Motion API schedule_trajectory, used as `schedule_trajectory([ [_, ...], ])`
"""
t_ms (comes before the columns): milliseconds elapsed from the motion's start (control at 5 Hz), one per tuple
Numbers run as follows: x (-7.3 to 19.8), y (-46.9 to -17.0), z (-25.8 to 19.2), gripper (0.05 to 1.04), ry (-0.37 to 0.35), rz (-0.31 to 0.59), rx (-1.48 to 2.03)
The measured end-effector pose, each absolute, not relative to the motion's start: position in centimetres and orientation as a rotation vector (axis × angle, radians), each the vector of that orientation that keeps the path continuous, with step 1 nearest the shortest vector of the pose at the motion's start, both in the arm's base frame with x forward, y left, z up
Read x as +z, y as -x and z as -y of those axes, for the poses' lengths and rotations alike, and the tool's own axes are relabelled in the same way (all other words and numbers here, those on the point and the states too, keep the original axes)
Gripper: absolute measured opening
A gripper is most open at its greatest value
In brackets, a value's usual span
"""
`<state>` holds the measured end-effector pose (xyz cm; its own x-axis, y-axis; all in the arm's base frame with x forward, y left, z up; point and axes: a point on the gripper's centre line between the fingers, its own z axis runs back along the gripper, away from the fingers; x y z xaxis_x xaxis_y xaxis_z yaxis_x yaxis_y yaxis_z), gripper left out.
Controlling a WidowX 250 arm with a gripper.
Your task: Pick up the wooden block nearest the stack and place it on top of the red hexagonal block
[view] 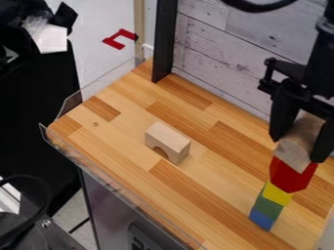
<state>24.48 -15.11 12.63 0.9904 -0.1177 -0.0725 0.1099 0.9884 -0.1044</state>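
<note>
"Striped wooden counter (pixel 124 127); why's your gripper (pixel 297 149) at the tower (pixel 277 195)?"

"Your gripper's fingers clasp a smooth pale block (pixel 300 141), seemingly steadying it on the angular red block (pixel 291 175), above yellow block (pixel 277 194), green block (pixel 267 207), blue block (pixel 262 219). Your arched block (pixel 168 140) sits left of the tower."

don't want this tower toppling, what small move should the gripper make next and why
Probably open the gripper slowly, without sideways motion: its fingers flank a plain block that appears to sit on the red block, above yellow, green and blue ones.
</note>
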Motion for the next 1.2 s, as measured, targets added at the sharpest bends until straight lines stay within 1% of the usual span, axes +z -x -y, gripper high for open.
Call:
schedule_trajectory([
  [200,12.5,-24.9,15.4,0.577,0.107,-0.065,-0.113],
  [400,11.5,-25.3,15.6,0.577,0.102,-0.083,-0.11],
  [600,11.5,-25.6,15.8,0.577,0.107,-0.062,-0.109],
  [800,11.4,-25.7,15.7,0.577,0.109,-0.064,-0.101],
  [1000,11.4,-25.7,15.4,0.632,0.101,-0.085,-0.083],
  [1200,11.2,-25.7,15.4,0.924,0.105,-0.094,-0.072],
])
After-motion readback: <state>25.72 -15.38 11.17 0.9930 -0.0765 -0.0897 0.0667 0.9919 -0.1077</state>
